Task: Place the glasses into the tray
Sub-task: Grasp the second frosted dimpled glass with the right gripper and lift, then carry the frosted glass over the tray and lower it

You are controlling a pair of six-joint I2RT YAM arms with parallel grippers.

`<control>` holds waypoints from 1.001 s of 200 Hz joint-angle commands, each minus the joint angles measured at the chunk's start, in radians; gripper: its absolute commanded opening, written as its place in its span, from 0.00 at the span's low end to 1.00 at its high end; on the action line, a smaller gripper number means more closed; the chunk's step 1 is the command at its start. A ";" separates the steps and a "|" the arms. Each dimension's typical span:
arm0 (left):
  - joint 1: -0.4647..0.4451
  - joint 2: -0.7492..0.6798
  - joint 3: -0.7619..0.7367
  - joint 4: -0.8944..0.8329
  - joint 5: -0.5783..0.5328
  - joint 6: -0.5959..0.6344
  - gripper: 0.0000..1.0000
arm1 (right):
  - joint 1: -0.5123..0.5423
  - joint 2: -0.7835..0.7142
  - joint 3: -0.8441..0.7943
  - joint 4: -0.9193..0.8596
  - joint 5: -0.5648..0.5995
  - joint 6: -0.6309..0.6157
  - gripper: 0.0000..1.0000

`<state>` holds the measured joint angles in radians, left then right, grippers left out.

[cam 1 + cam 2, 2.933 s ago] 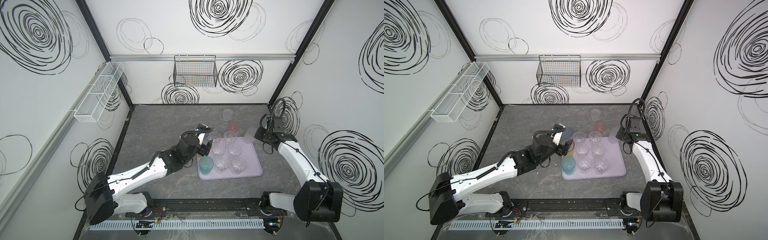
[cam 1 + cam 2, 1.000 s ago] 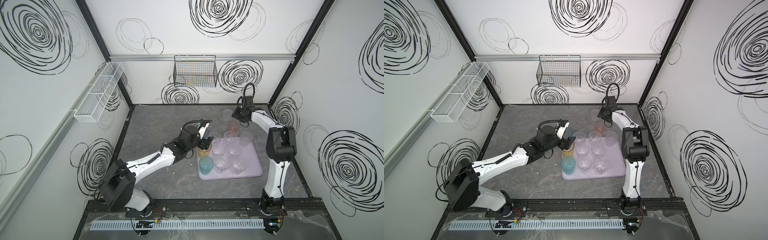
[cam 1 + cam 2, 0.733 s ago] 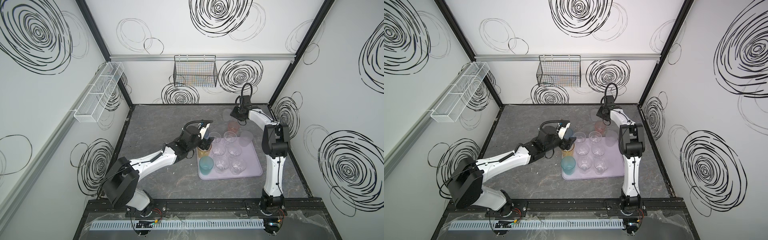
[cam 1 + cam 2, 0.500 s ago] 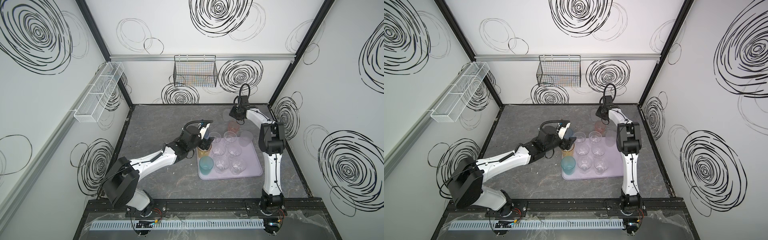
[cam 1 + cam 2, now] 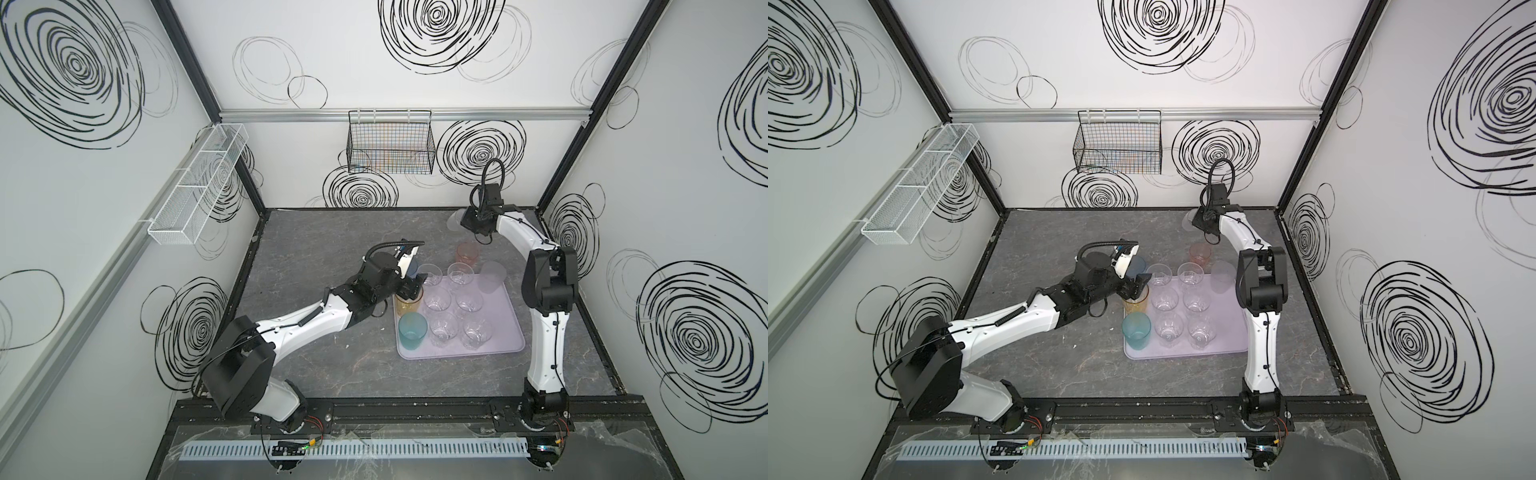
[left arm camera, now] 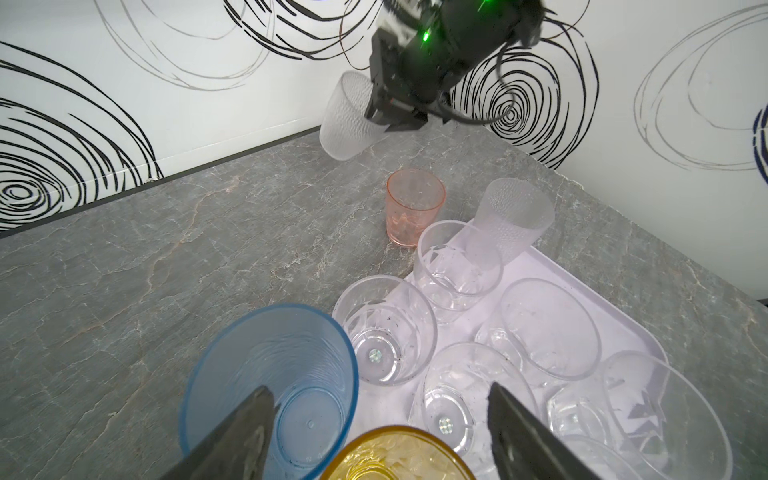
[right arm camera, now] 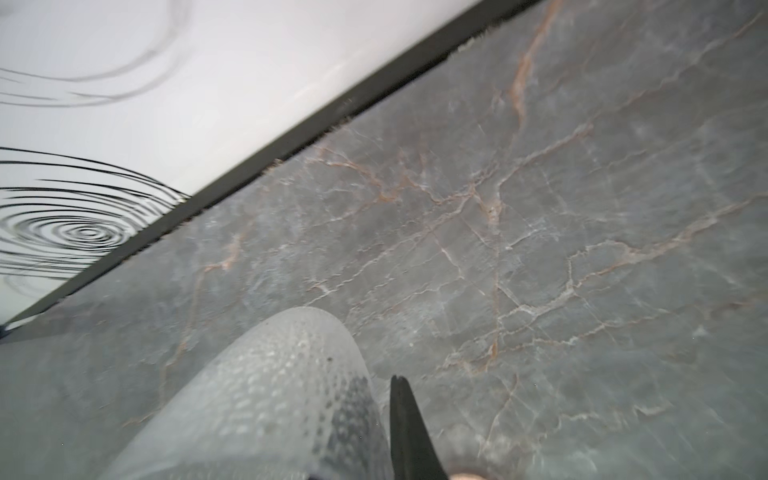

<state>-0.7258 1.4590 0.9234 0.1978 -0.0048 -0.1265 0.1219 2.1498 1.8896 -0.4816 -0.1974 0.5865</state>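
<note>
The pale lavender tray (image 5: pixel 505 347) (image 5: pixel 1229 338) (image 6: pixel 552 266) holds several clear glasses, a teal glass (image 5: pixel 412 332) (image 5: pixel 1136 332) and a frosted glass (image 5: pixel 492 276) (image 6: pixel 513 220). My left gripper (image 5: pixel 411 289) (image 6: pixel 378 390) hangs open above an amber glass (image 5: pixel 409 307) (image 6: pixel 395 457) at the tray's left edge. A blue glass (image 6: pixel 270 386) (image 5: pixel 1136 264) and a pink glass (image 5: pixel 467 252) (image 6: pixel 413 212) stand on the table beside the tray. Near the back wall my right gripper (image 5: pixel 465 222) (image 7: pixel 376 386) is shut on the wall of a second frosted glass (image 5: pixel 454 220) (image 6: pixel 349 120) (image 7: pixel 270 395), which is tilted above the table.
A black wire basket (image 5: pixel 390 145) hangs on the back wall and a white mesh basket (image 5: pixel 195 187) on the left wall. The grey marble table (image 5: pixel 332 232) runs to the walls. The right arm's elbow (image 5: pixel 548 282) stands just right of the tray.
My right gripper has closed on the frosted glass at the back and tipped it off the table. The left gripper has stayed open over the amber glass.
</note>
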 commanded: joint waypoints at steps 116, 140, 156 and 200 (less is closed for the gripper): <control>0.138 -0.255 -0.161 0.025 -0.096 0.036 0.85 | -0.070 -0.975 -0.774 -0.226 0.246 -0.173 0.07; 0.136 -0.252 -0.184 0.047 -0.083 0.020 0.85 | -0.117 -1.034 -0.854 -0.276 0.236 -0.163 0.06; 0.130 -0.250 -0.189 0.052 -0.083 0.022 0.85 | -0.118 -1.066 -0.893 -0.301 0.247 -0.131 0.05; 0.117 -0.253 -0.205 0.053 -0.096 0.026 0.85 | -0.114 -1.089 -1.016 -0.282 0.247 -0.104 0.04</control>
<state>-0.5980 1.2160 0.7322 0.2077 -0.0910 -0.1078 0.0055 1.0706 0.9211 -0.7444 0.0322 0.4564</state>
